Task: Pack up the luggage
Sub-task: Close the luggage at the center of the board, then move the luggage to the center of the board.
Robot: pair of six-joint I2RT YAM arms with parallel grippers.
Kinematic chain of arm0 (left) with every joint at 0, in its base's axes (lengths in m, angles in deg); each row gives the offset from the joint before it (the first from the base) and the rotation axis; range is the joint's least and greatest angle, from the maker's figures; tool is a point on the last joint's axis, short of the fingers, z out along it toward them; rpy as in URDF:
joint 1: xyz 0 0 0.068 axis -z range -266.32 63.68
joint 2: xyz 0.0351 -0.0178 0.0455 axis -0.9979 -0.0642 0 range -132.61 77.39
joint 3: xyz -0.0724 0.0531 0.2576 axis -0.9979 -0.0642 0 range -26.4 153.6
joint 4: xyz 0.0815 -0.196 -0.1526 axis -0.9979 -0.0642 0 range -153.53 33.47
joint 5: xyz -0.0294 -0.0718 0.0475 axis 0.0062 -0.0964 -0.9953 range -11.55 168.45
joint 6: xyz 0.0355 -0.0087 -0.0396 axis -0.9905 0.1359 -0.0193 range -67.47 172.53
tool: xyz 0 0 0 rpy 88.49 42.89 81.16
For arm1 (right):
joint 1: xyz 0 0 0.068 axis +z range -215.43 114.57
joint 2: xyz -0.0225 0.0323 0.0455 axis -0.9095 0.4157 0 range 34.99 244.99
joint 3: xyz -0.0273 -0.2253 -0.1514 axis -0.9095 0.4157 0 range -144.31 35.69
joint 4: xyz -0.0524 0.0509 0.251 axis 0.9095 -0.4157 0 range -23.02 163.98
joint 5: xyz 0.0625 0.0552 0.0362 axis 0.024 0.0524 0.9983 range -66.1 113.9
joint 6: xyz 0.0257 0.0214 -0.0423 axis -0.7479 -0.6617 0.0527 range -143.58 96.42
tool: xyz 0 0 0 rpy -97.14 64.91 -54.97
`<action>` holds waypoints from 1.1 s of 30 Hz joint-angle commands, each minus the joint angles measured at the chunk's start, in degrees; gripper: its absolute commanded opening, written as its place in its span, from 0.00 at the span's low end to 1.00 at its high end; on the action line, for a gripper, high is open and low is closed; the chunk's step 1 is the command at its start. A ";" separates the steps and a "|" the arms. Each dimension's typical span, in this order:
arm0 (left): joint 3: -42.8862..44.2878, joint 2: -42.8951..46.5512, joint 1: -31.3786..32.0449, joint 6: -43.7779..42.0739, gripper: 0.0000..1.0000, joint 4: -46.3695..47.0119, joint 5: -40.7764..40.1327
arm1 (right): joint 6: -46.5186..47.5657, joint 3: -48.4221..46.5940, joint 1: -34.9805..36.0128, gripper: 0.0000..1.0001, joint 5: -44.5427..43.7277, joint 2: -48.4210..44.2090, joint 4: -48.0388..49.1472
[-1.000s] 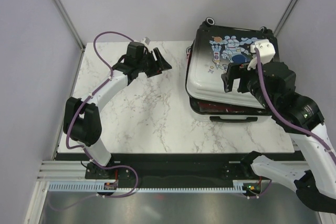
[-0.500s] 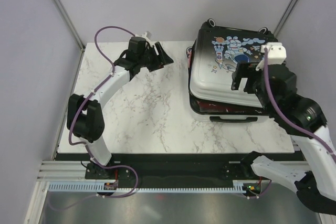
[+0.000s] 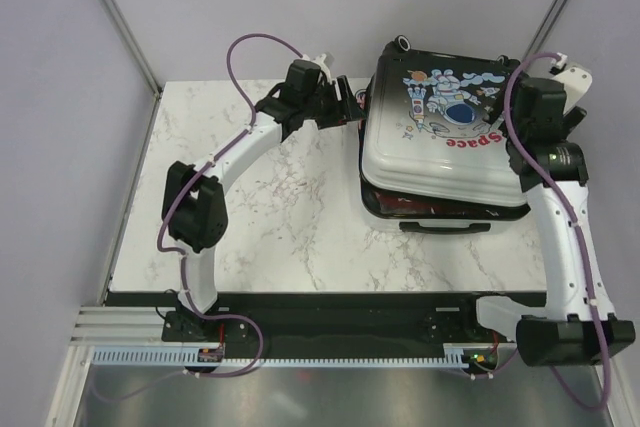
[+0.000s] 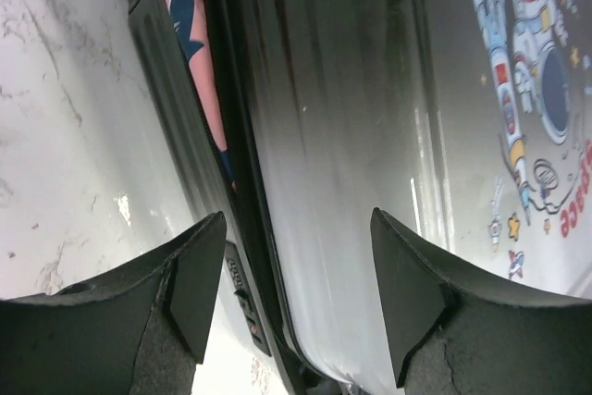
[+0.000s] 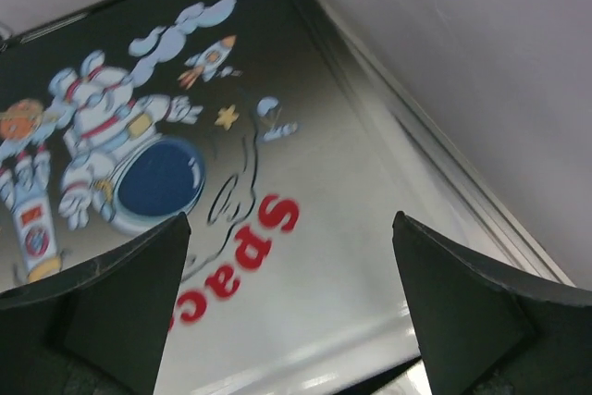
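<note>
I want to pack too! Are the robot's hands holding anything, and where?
Nothing is held. The left gripper and right gripper are both open near the luggage, clamped on nothing.

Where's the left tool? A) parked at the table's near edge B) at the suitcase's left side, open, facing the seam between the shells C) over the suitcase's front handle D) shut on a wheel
B: the left tool is at the left side of the suitcase; the left wrist view shows its open jaws facing the seam.
</note>
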 commanded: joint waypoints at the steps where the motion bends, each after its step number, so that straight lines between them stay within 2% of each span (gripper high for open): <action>1: 1.87 -0.17 -0.12 -3.83 0.70 -3.51 -3.10 | -2.41 -1.25 -10.66 0.98 11.14 4.30 5.81; 2: 2.04 -0.43 -0.12 -4.10 0.70 -3.95 -3.54 | -3.72 -2.38 -13.56 0.98 15.95 5.35 6.07; 3: 2.31 -0.70 -0.12 -4.10 0.70 -4.47 -3.90 | -4.43 -2.74 -19.33 0.98 18.60 7.28 6.42; 6: 2.83 -1.57 0.32 -4.19 0.70 -5.01 -3.29 | -6.10 -3.10 -26.31 0.98 25.48 10.10 8.88; 12: 5.21 -4.21 1.99 -4.54 0.70 -4.92 -1.01 | -8.03 -3.54 -31.50 0.98 28.89 14.41 10.91; 22: 5.30 -5.88 5.59 -2.52 0.71 -0.26 7.52 | -9.89 4.63 -35.65 0.98 41.04 17.41 17.85; 27: 2.75 -2.46 6.04 -1.64 0.71 0.44 8.14 | -9.10 8.50 -36.09 0.98 49.64 17.93 21.01; 33: -0.33 0.27 7.87 1.61 0.71 5.10 12.61 | -8.22 12.54 -36.00 0.98 55.53 18.02 22.60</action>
